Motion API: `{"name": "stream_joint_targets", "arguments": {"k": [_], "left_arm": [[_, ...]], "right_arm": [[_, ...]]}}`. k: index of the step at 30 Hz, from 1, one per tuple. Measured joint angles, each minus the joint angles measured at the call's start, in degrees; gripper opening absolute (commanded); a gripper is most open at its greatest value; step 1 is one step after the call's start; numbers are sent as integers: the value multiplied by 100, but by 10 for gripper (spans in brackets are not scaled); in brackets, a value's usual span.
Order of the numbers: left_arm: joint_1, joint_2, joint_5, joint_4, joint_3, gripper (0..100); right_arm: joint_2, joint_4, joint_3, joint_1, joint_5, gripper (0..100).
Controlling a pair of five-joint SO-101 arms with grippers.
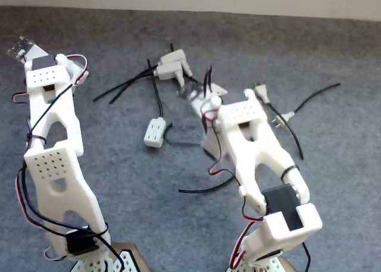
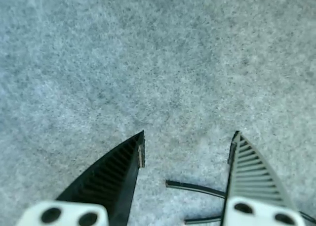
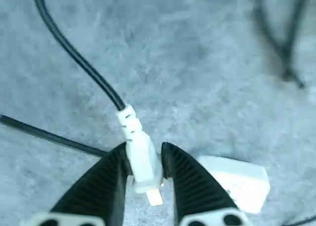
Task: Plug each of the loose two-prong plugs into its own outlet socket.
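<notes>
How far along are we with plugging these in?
Possibly done: the plug-and-outlet pair at the far side looks joined. In hand: the right gripper is shut on a white plug beside an outlet block. Still to do: a loose plug, a second loose plug and an empty outlet; the left gripper hangs open over carpet.

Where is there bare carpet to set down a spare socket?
Bare carpet lies between the left arm and the lone socket, and right of the loose plugs. Crowded: the middle, where cables and another socket lie near the right end effector gripping a plug.
</notes>
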Motion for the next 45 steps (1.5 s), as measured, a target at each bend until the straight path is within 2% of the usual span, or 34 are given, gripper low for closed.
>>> {"name": "stream_joint_targets", "arguments": {"k": [9, 17, 24, 35, 45], "left_arm": [[0, 0, 0, 0, 0, 277], [9, 0, 0, 0, 0, 277], [299, 0, -519, 0, 0, 277], [888, -35, -1248, 79, 0, 277], [1591, -1257, -1310, 1336, 0, 277]], "right_arm": [[0, 1670, -2532, 18, -202, 12], [0, 1925, -4440, 18, -211, 10], [-510, 1934, -5635, 18, -211, 8], [-2453, 1934, -5618, 193, -246, 8], [-4844, 1670, -3095, 193, -246, 8]]}}
